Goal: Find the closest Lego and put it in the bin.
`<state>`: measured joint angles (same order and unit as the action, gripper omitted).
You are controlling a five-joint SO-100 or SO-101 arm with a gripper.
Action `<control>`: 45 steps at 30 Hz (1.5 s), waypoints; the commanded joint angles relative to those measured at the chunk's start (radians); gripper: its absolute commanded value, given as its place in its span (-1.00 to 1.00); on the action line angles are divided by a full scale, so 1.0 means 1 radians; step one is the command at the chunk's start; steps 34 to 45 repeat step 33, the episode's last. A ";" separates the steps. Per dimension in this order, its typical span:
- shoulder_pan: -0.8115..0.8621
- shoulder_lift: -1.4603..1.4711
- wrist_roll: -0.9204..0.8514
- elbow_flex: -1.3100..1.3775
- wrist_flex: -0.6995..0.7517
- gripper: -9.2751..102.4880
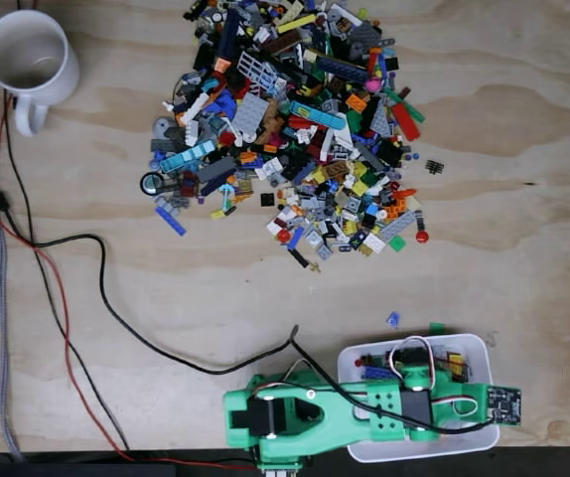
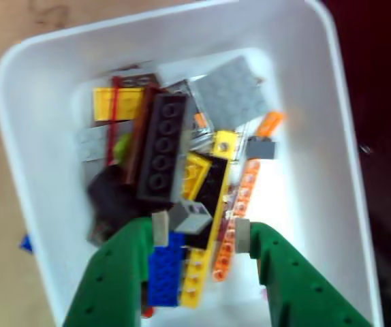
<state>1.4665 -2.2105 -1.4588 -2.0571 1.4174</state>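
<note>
Green pincer (image 2: 202,231) hangs slightly open, holding nothing, over the white bin (image 2: 318,136) heaped with Lego bricks (image 2: 161,146); no legible writing anywhere.

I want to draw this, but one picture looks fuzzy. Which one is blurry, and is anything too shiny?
Wrist view: soft and slightly smeared, so the brick studs look fuzzy; the floor of the bin glares bright white near the green gripper. Fixed view: sharp and evenly lit, the Lego pile and mug crisp, with only soft shadows.
</note>
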 commanded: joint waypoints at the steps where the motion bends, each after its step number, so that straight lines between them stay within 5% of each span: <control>1: 0.020 -0.061 -0.012 0.011 -0.028 -0.47; 8: -0.118 -0.066 0.044 0.066 -0.072 -0.50; 18: -0.871 -0.138 0.181 0.051 -0.044 -0.54; 29: -1.359 -0.160 0.345 -0.051 -0.084 -0.54; 45: -1.457 -0.160 0.390 -0.040 -0.066 -0.54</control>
